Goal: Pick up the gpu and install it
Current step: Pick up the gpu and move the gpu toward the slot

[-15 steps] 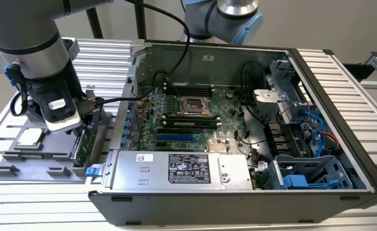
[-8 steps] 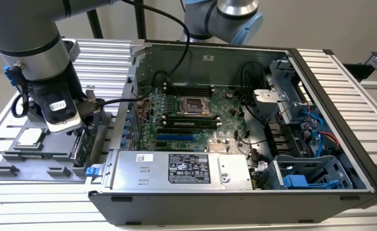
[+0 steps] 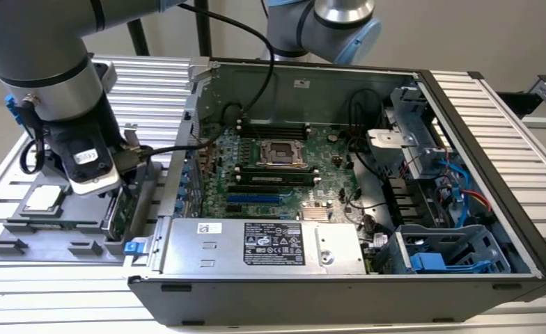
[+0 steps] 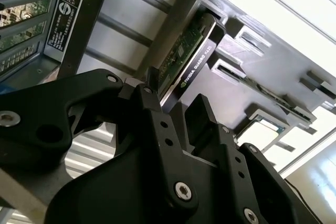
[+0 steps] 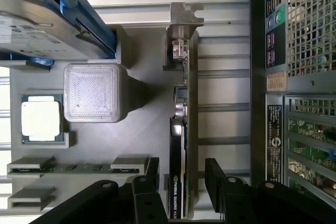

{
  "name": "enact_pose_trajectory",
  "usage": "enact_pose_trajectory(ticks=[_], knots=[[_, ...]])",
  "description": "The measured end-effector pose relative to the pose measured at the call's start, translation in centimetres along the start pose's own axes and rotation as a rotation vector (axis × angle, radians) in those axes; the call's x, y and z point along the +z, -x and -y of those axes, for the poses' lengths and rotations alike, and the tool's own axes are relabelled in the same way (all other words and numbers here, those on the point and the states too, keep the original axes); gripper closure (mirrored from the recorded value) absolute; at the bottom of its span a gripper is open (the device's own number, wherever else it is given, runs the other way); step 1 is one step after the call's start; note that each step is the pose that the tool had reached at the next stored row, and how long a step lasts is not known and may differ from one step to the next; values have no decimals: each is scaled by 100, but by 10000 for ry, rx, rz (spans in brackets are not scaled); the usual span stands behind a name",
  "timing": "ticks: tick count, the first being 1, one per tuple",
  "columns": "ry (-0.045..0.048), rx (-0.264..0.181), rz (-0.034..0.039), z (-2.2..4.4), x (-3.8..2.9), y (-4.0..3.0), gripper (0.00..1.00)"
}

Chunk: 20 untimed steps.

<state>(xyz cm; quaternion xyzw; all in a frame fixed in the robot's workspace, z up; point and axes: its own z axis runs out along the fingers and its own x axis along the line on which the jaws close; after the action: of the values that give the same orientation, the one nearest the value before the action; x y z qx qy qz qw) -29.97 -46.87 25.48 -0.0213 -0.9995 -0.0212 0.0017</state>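
Note:
The gpu (image 5: pixel 182 129) stands on its long edge in a slot of the grey holder tray (image 5: pixel 147 129), its silver end bracket (image 5: pixel 185 20) at the far end. The second wrist view shows its green board and black edge (image 4: pixel 190 56). My gripper (image 5: pixel 181 174) is open and straddles the card's upper edge, one black finger (image 5: pixel 153 170) on each side with small gaps. In the exterior view the gripper (image 3: pixel 127 182) hangs over the gpu (image 3: pixel 120 211), just outside the left wall of the open computer case (image 3: pixel 175 188).
The tray also holds a hard drive with blue rails (image 5: pixel 47 19), a square silver CPU chip (image 5: pixel 42 120), a clear plastic block (image 5: pixel 94 93) and a memory stick (image 5: pixel 68 167). Inside the case lie the motherboard (image 3: pixel 273 167) and a power supply (image 3: pixel 264 243).

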Motion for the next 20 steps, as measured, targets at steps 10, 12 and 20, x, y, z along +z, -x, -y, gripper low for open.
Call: enact_pose_trajectory(ticks=[10, 12, 20], knots=[[-1, 1, -6, 3, 73, 0, 0], [-1, 1, -6, 4, 84, 0, 0], [-2, 1, -10, 5, 113, 0, 0]])
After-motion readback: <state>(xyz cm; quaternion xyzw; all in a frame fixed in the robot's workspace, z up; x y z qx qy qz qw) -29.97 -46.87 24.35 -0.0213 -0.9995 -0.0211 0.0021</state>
